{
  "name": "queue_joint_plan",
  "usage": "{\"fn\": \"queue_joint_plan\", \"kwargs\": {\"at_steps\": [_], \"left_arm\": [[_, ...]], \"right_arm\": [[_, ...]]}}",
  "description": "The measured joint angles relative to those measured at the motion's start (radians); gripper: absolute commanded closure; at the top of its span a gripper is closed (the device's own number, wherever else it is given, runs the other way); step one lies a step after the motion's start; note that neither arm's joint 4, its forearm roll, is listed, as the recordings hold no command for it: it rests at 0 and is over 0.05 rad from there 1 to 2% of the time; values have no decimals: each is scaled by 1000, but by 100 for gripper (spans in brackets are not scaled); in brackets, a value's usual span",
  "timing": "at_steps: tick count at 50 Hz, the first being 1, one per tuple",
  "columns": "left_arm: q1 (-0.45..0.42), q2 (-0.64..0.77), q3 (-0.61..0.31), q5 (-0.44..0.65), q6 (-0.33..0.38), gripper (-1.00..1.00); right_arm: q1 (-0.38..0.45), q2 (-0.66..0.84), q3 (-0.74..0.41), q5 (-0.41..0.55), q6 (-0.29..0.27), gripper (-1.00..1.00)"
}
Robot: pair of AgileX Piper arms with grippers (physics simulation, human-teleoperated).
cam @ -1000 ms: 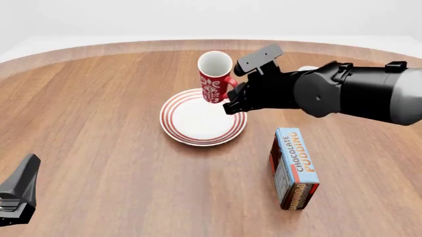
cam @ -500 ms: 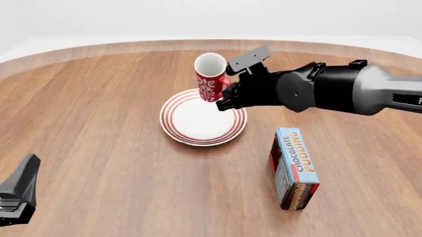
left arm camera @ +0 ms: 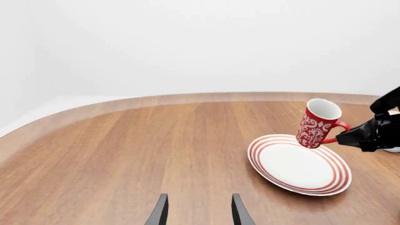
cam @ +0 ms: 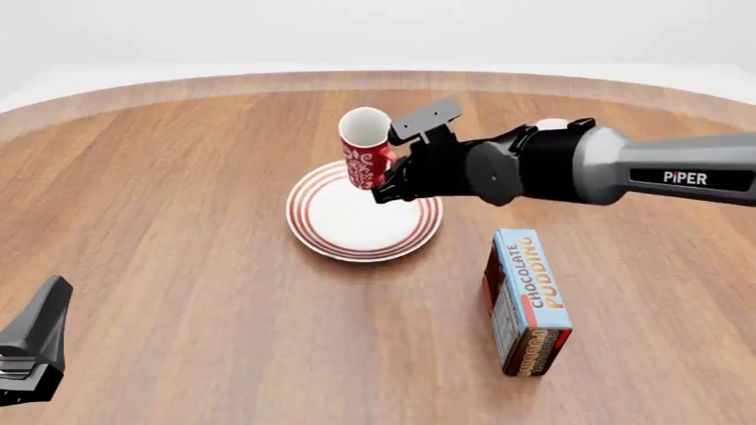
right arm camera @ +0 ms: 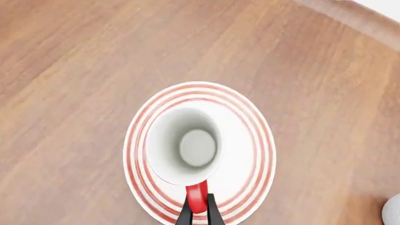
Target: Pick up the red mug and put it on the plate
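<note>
So the right gripper (cam: 388, 183) is pinching the red loop handle of the tall red mug with the white ornamental pattern (cam: 363, 146), fingers pressed tight on it. The mug hangs tilted in the air over the far side of the round white plate with red rings (cam: 363, 217), not touching it. The left gripper (left arm camera: 198, 212) sits low near the table edge, fingers spread with nothing between them. A blue chocolate pudding box (cam: 527, 301) stands to the plate's right.

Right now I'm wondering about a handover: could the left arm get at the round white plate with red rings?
Probably, but not cleanly: bare wood lies between the left gripper and the plate, yet the patterned red mug, held by the right gripper, hangs over it.
</note>
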Motion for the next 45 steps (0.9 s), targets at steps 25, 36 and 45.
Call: {"fn": "queue_joint_plan", "kwargs": {"at_steps": [25,36,45], "left_arm": [[0,0,0,0,0,-100],[0,0,0,0,0,-100],[0,0,0,0,0,-100]], "right_arm": [[-8,87,-24,-43,31,100],[-7,120,-29,-59,43,100],[-5,146,-38,-69,50,100]]}}
